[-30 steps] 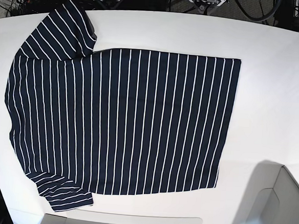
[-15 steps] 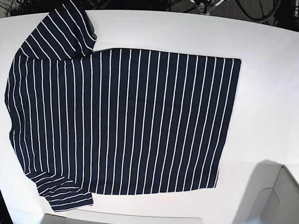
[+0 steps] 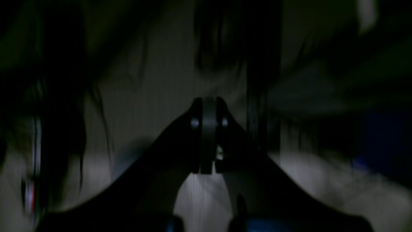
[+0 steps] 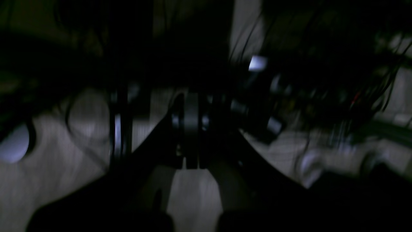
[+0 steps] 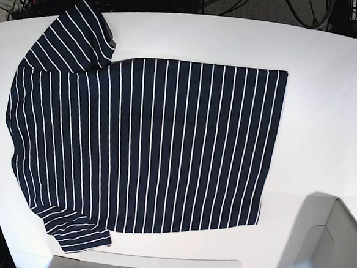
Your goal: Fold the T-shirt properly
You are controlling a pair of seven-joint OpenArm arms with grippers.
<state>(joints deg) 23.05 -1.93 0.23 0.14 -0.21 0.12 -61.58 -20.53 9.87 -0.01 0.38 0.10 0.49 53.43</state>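
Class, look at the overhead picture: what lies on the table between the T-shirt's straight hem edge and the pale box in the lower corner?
Nothing: the base view shows bare white table between the T-shirt hem and the pale box.

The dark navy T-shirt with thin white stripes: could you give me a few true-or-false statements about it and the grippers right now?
1. The dark navy, white-striped fabric T-shirt lies spread flat on the white table. True.
2. The T-shirt is folded in half. False: it lies unfolded, both sleeves out.
3. A gripper is pinching a sleeve. False: neither gripper shows in the base view.
4. The left gripper has its jaws together. True.
5. The right gripper is wide open. False: its jaws look closed, holding nothing.
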